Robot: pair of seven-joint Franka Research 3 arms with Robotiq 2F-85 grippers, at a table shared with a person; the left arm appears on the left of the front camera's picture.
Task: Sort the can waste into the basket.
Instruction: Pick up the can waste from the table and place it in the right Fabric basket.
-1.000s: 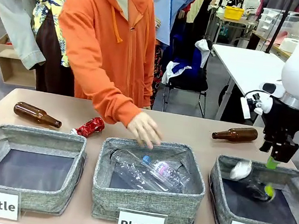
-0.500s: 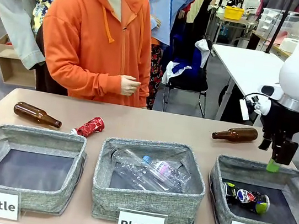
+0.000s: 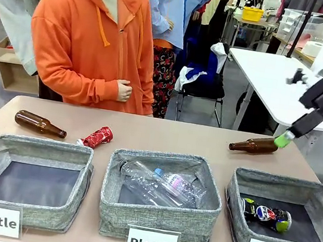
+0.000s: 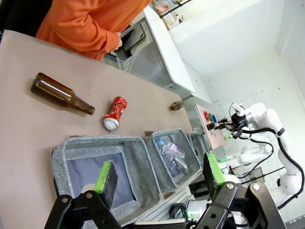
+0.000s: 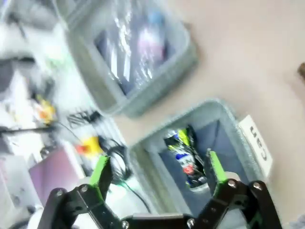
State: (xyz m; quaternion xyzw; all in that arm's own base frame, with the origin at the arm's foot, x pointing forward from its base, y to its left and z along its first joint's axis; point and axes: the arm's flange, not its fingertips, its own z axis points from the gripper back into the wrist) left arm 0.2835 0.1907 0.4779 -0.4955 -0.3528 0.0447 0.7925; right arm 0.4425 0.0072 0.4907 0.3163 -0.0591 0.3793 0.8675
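Wrist view, left gripper [image 4: 159, 172]: the fingers are standing wide apart, gripping nothing, and hanging high over the table's near-left corner. The Bottle bin [image 4: 102, 139] is sitting below them. The red can [image 4: 115, 113] is lying on its side just past that bin's far edge, well clear of the fingers. A brown bottle [image 4: 62, 93] is lying near it, toward the left edge.

Wrist view, right gripper [image 5: 157, 174], picture blurring: the fingers are also spreading wide and carrying nothing. The basket [image 5: 217, 107] is sitting far below, its "Can" label reading sideways. The dark can [image 5: 186, 152] is lying on the basket's dark floor. It is showing between the two fingers but well apart from both.

Front view is adding the layout:
- Three bins are sitting in a row along the near edge, with the basket at the near-right corner.
- The Plastic bin [image 3: 158, 220] in the middle is holding clear bottles [image 3: 161, 184].
- The right gripper is tilting in the air high above the basket's area, only overlapping a second brown bottle [image 3: 254, 146] in the view.

The table [image 3: 165, 135] is showing a plain tan top. A person [image 3: 94, 45] in an orange hoodie is standing at the far edge, one hand [image 3: 122, 90] resting at the waist. Beyond, a white table [image 3: 264, 75] and a cardboard box [image 3: 12, 67] are standing on a grey floor.
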